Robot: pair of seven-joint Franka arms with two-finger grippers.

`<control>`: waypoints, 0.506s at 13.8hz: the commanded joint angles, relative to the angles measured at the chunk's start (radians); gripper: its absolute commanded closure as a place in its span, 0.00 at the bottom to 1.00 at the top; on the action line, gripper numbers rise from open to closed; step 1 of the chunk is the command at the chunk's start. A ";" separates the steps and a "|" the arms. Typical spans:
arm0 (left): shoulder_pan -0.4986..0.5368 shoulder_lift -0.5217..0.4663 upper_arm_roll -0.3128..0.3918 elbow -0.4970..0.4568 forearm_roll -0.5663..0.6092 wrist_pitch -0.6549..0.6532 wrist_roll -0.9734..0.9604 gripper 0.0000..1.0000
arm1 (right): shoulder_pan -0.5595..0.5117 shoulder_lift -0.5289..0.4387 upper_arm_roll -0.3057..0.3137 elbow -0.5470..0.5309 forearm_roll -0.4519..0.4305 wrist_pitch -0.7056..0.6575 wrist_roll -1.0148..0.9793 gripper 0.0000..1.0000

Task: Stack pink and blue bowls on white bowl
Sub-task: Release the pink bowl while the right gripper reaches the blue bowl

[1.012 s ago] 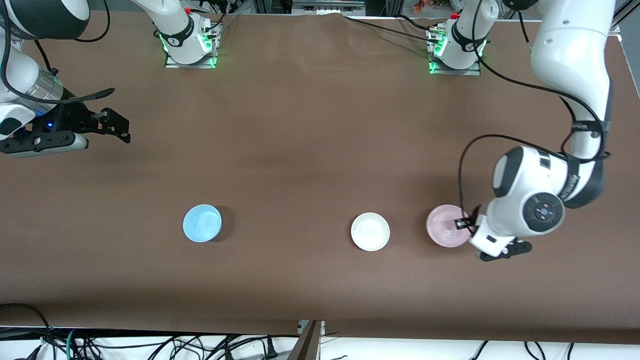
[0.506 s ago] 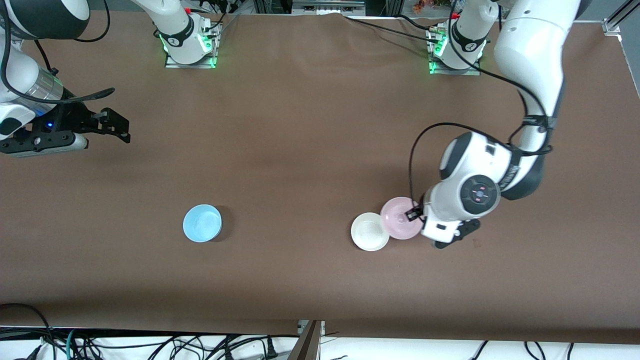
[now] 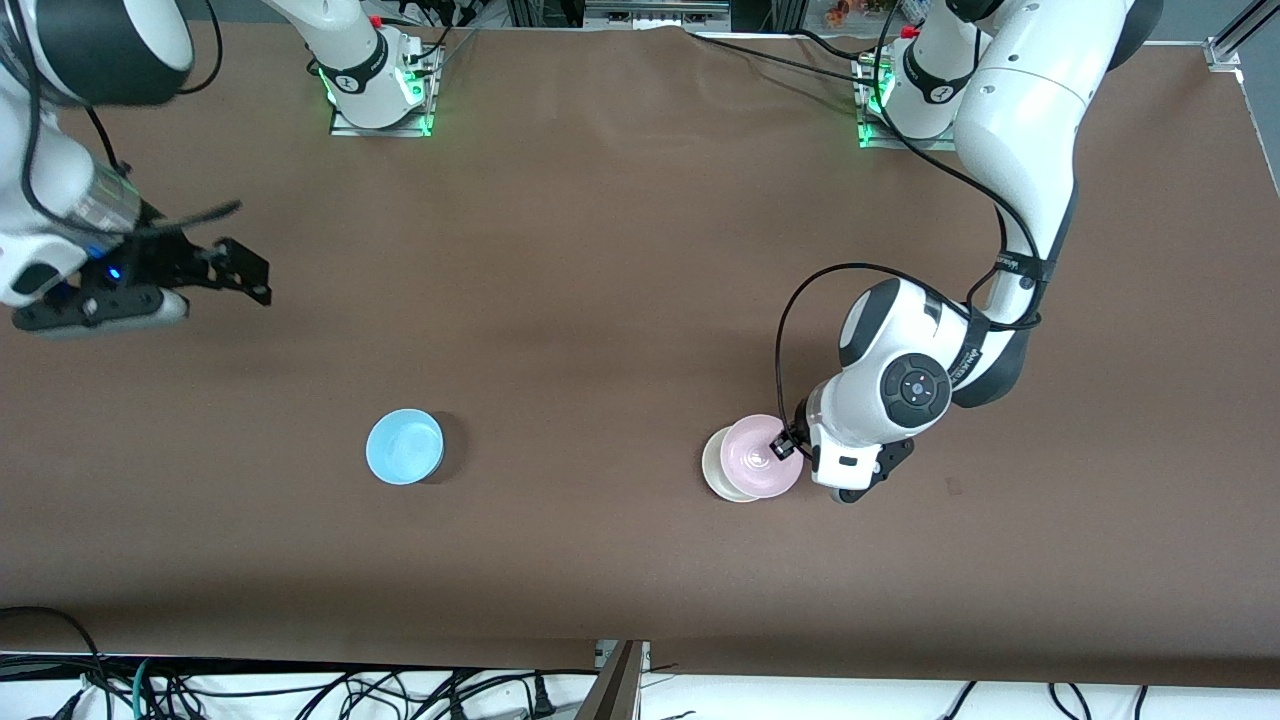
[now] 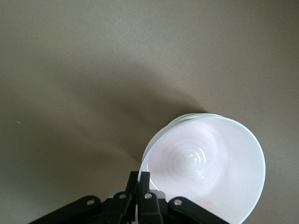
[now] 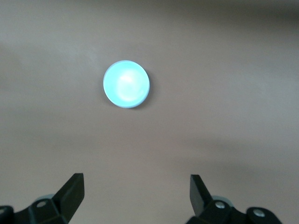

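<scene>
Gripping the rim of the pale pink bowl [image 3: 763, 457], the left gripper [image 3: 786, 441] has its fingers pinched together on the bowl's edge, on the side toward the left arm's end of the counter [image 3: 600, 250]. It holds the pink bowl over the white bowl [image 3: 712, 464], covering most of it, so only a crescent of white rim shows on the side toward the right arm's end. The left wrist view shows the same grasp close up: dark fingers [image 4: 140, 184] clamped on the pink rim, with a thin edge of the white bowl [image 4: 187, 116] peeking out from under the pink bowl [image 4: 205, 172]. Whether the pink bowl touches the white one cannot be told.

About as near the front camera, well apart toward the right arm's end, the light blue bowl [image 3: 404, 446] sits upright and alone on the brown counter.

Farther from the camera, the right gripper [image 3: 245, 268] hangs over bare counter at the right arm's end, fingers spread wide and holding nothing. Its wrist view shows the blue bowl [image 5: 126, 84] well beyond the two fingertips.
</scene>
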 commanded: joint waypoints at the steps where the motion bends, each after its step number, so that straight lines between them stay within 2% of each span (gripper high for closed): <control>1: -0.023 0.009 0.013 0.013 -0.023 0.013 -0.029 1.00 | 0.017 0.183 0.000 0.069 0.053 0.159 -0.010 0.00; 2: -0.031 0.017 0.013 0.025 -0.021 0.013 -0.042 1.00 | 0.020 0.252 0.000 0.075 0.054 0.219 -0.021 0.00; 5: -0.049 0.040 0.018 0.054 -0.020 0.013 -0.063 1.00 | 0.055 0.375 0.002 0.080 0.050 0.402 -0.054 0.00; 7: -0.048 0.046 0.019 0.056 -0.020 0.013 -0.062 1.00 | 0.065 0.444 0.002 0.080 0.048 0.442 -0.054 0.00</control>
